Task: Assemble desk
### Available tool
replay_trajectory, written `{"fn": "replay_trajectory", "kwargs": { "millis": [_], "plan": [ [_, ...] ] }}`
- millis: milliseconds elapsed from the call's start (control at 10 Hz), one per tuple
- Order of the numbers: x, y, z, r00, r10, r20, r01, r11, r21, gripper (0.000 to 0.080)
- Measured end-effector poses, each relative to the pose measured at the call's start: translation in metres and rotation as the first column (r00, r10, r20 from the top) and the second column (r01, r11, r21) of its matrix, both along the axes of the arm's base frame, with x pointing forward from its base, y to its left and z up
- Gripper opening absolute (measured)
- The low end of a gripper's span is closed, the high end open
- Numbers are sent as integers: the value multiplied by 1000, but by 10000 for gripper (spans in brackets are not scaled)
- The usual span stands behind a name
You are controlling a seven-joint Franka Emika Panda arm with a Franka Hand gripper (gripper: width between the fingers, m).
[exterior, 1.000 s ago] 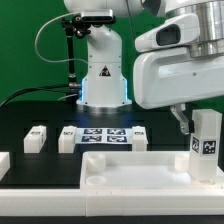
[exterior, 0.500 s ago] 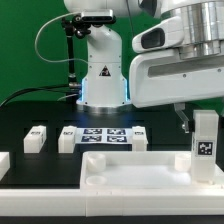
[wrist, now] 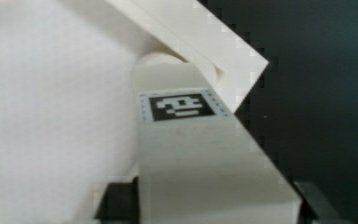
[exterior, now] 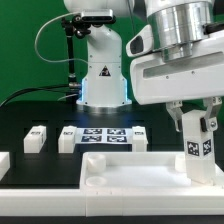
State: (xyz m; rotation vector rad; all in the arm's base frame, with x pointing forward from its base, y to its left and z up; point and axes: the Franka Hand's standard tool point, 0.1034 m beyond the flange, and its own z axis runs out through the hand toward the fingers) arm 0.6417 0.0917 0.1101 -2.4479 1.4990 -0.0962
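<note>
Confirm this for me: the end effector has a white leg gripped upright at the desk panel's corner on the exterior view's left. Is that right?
One detail is wrong. The exterior view shows the end effector gripping the leg upright at the corner of the panel on the exterior view's right, not its left. The rest stands as you said.

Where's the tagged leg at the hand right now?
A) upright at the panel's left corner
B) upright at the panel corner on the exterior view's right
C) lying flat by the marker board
B: the leg stands upright at the panel corner on the exterior view's right, with the hand straddling it.
</note>
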Motion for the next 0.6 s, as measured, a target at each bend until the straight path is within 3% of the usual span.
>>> {"fn": "replay_trajectory", "kwargs": {
  "millis": [100, 300, 400, 500, 600],
  "plan": [
    [-1, 0, 0, 999, -33, -9, 33, 999, 11, 308],
    [-3, 3, 0, 997, 77, -4, -77, 997, -12, 308],
    [-5, 12, 1, 971, 237, -32, -238, 970, -42, 517],
    [-3, 17, 2, 904, 427, -41, -428, 901, -67, 517],
    [-2, 22, 1, 822, 567, -53, -569, 819, -74, 621]
  ]
}}
